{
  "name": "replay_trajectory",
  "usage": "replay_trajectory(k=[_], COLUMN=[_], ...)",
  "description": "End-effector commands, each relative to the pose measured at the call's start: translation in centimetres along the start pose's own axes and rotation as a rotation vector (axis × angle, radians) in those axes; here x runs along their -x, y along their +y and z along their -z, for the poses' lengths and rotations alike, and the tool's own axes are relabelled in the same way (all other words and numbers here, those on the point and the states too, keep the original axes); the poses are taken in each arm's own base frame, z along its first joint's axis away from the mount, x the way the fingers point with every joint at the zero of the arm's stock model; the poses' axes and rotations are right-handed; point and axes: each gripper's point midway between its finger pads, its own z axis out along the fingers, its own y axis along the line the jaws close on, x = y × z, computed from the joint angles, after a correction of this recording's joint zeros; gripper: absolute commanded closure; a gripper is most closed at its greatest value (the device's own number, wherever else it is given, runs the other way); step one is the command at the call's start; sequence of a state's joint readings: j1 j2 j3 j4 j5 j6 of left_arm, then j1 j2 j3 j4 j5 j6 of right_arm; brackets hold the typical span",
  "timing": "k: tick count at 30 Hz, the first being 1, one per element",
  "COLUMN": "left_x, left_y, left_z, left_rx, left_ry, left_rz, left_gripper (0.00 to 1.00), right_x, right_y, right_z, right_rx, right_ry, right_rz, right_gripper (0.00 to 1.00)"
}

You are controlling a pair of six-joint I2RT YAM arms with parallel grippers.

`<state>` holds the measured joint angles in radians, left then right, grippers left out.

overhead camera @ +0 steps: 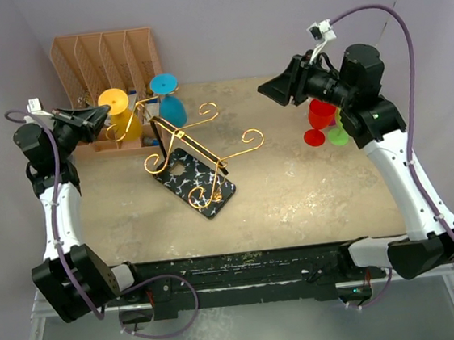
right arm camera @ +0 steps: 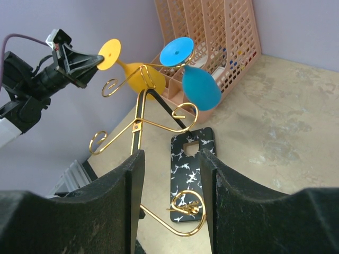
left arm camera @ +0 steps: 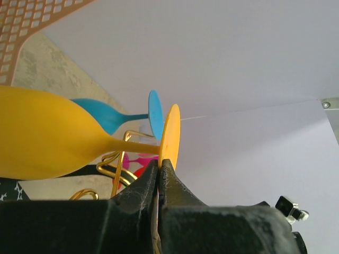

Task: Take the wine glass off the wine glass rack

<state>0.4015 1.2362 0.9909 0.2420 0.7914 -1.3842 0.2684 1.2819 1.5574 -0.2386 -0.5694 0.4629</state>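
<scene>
The gold wire wine glass rack point(overhead camera: 200, 144) stands on its black marble-look base point(overhead camera: 200, 185) mid-table. A yellow wine glass point(overhead camera: 121, 114) and a blue wine glass point(overhead camera: 169, 101) hang from its back arms. My left gripper point(overhead camera: 101, 112) is shut on the rim of the yellow glass's foot point(left arm camera: 169, 136); the bowl point(left arm camera: 42, 132) fills the left of the left wrist view, with the blue glass point(left arm camera: 114, 115) behind. My right gripper point(right arm camera: 172, 174) is open and empty, raised at the right, facing the rack point(right arm camera: 143, 124), the yellow glass point(right arm camera: 139, 74) and the blue glass point(right arm camera: 200, 87).
An orange-brown slotted file organiser point(overhead camera: 106, 61) stands at the back left behind the glasses. Red and green wine glasses point(overhead camera: 324, 123) sit on the table under my right arm. Purple walls close the back and sides.
</scene>
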Motion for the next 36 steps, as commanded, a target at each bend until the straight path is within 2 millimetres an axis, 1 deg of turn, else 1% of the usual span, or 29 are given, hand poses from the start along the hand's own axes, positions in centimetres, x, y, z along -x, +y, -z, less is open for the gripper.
replay_trajectory(k=[1,6,8,10,12,14,16,19,23,26,28,31,32,33,35,36], left_x=[2.1,3.0,2.7,2.0,0.9,-0.6,-2.6,-5.7,-9.7,-11.3,-12.3,-14.0,-14.5,-15.3,-16.5,-17.1], left_y=[-6.2,-10.4,-12.4,-14.5,-16.7,-19.0,-21.0,-23.5,-25.5,-26.7,-27.4,-28.6,-28.8,-29.1,-29.5,-29.6], left_z=[-0.1,0.8,1.3,1.9,2.8,3.8,4.7,6.4,9.4,12.3,14.4,17.9,18.6,19.8,21.6,22.4], left_rx=[-0.15,-0.223,-0.28,-0.342,-0.425,-0.531,-0.62,-0.735,-0.889,-1.003,-1.078,-1.178,-1.194,-1.211,-1.232,-1.247], left_ry=[-0.108,-0.182,-0.193,-0.186,-0.153,-0.098,-0.033,0.079,0.235,0.306,0.349,0.404,0.414,0.427,0.445,0.458], left_rz=[-0.164,-0.228,-0.232,-0.227,-0.189,-0.164,-0.147,-0.149,-0.138,-0.135,-0.146,-0.194,-0.209,-0.236,-0.28,-0.3], left_gripper=[1.0,1.0,1.0,1.0,1.0,1.0,1.0,1.0,1.0,1.0,1.0,1.0,1.0,1.0,1.0,1.0], right_x=[1.7,1.6,1.7,1.8,1.8,1.8,1.8,1.6,1.3,1.2,1.1,1.4,1.2,1.1,1.3,1.4], right_y=[1.7,1.9,2.3,2.6,3.2,4.2,5.1,7.0,9.9,12.2,13.3,15.2,15.8,16.3,17.3,17.5], right_z=[1.0,1.4,1.7,2.0,2.4,2.8,3.3,4.2,6.1,7.7,8.6,9.9,10.3,10.6,11.3,11.5], right_rx=[0.04,0.042,0.049,0.059,0.08,0.119,0.159,0.242,0.377,0.482,0.538,0.64,0.682,0.72,0.795,0.82], right_ry=[-0.074,-0.082,-0.088,-0.093,-0.095,-0.094,-0.096,-0.09,-0.084,-0.086,-0.086,-0.096,-0.087,-0.074,-0.081,-0.087], right_rz=[0.05,0.057,0.065,0.07,0.078,0.082,0.09,0.105,0.153,0.181,0.184,0.181,0.171,0.153,0.157,0.168], right_gripper=[0.52,0.52,0.52,0.52,0.52,0.52,0.51,0.51,0.49,0.44,0.41,0.31,0.29,0.28,0.25,0.23])
